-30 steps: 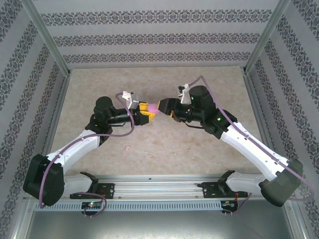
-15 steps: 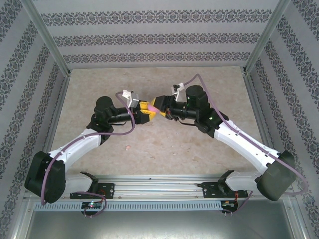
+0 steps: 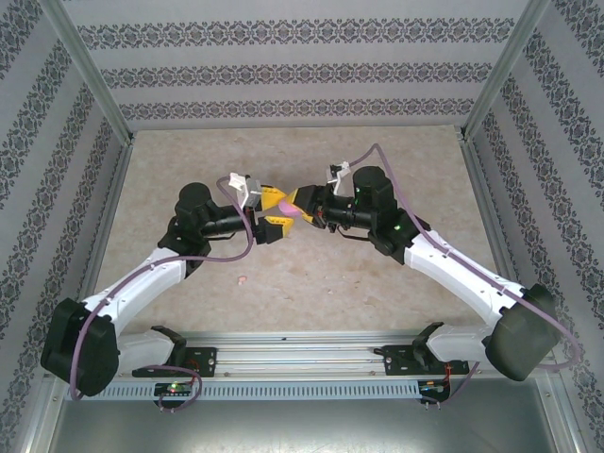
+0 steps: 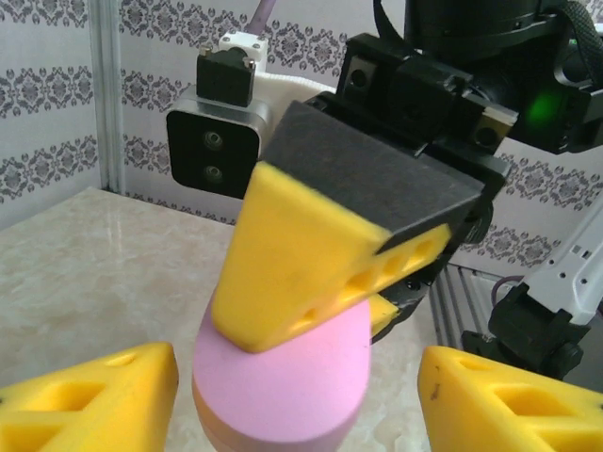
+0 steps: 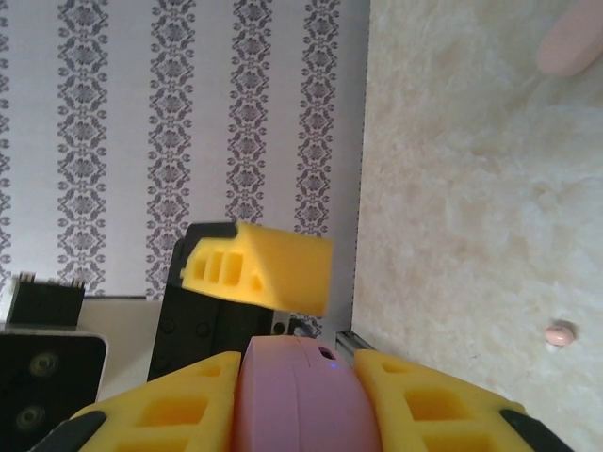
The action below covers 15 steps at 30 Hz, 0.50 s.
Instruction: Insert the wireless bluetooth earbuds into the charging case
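So the charging case [image 4: 283, 377] is a smooth pink oval puck with rounded edges and a thin seam running round it low down. It sits right in the middle, where the two arms meet nose to nose. The right gripper [image 5: 297, 395] is pinching it: in its own wrist view the case is snug between the two yellow fingers, touching both. The left gripper [image 3: 269, 215] is spread wide, its yellow fingertips [image 4: 89, 400] sitting either side of the case with clear gaps. One earbud [image 3: 243, 279] is a tiny pale pink bead lying loose on the marble-look table [image 3: 189, 160]. It's well apart from both grippers, nearer the arm bases, on the left arm's side. Can't tell whether the case lid is open.
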Each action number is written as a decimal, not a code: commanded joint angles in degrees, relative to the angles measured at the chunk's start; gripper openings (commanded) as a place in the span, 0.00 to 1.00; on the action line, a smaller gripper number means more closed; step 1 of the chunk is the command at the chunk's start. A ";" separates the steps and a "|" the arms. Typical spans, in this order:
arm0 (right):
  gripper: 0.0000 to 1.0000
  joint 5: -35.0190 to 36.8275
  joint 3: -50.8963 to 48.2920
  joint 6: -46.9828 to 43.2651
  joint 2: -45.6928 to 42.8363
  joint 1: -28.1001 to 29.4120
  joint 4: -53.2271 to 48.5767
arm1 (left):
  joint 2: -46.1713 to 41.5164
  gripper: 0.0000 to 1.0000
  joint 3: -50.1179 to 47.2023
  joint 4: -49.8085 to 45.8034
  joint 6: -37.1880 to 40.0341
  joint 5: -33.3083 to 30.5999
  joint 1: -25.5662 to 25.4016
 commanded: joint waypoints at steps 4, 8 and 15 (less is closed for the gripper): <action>0.17 -3.02 -0.37 -2.19 1.04 -5.98 0.58 | -3.85 0.82 1.86 -11.04 8.62 -4.78 -0.26; 0.17 -4.90 -0.31 -7.25 3.57 -11.84 -3.71 | -4.27 0.84 2.75 -16.92 10.43 -9.65 -0.14; 0.20 -5.71 3.86 -15.96 15.85 -18.47 -6.95 | -3.90 0.81 1.98 -21.59 4.44 -20.85 0.52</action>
